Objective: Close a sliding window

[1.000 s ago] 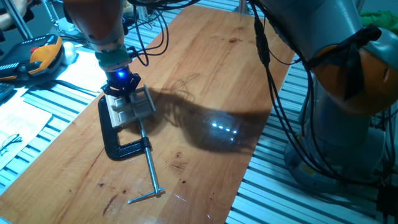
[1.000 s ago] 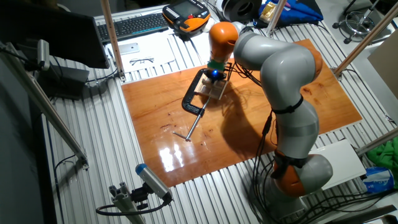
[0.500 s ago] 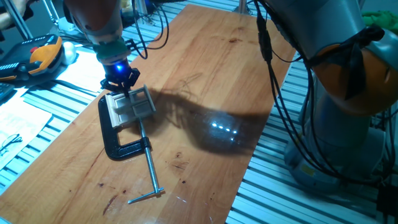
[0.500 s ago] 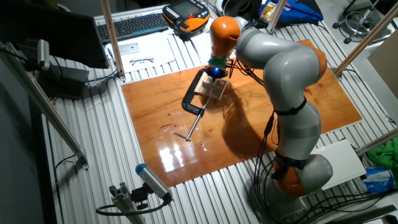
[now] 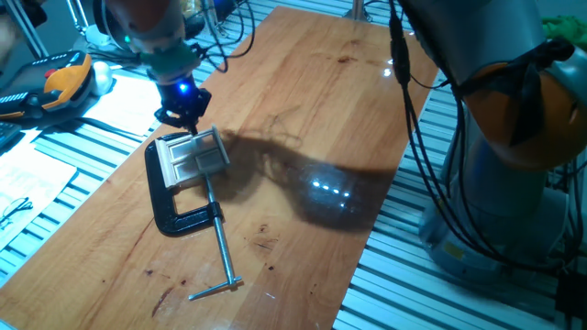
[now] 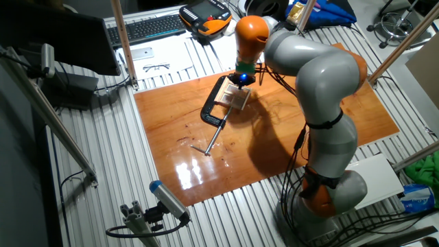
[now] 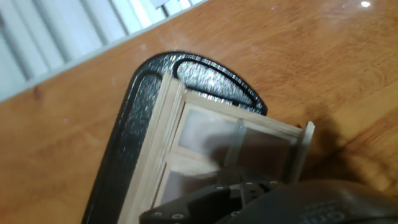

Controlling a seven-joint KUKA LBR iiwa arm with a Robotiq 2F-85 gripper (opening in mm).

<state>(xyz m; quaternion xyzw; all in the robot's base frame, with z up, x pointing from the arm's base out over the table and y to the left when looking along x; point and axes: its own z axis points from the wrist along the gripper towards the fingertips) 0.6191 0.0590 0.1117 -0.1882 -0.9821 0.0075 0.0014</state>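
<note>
The sliding window (image 5: 191,158) is a small beige wooden frame with pale panes. It lies held in the black C-clamp (image 5: 172,216) on the wooden table. My gripper (image 5: 181,114) hovers just above the window's far edge, with its blue light on. Its fingers look pressed together and hold nothing. In the other fixed view the gripper (image 6: 241,80) sits above the window (image 6: 237,101). The hand view looks down on the window (image 7: 211,146) and the clamp's black arc (image 7: 134,124). The dark fingertips (image 7: 214,196) show at the bottom edge.
The clamp's long metal screw (image 5: 221,254) runs toward the table's near edge. An orange and black pendant (image 5: 55,81) and papers lie left of the wooden table (image 5: 303,119). The arm's cables (image 5: 413,137) hang over the right side.
My gripper has lifted off the window and moved up and back toward the far edge. The window and clamp now show uncovered.
</note>
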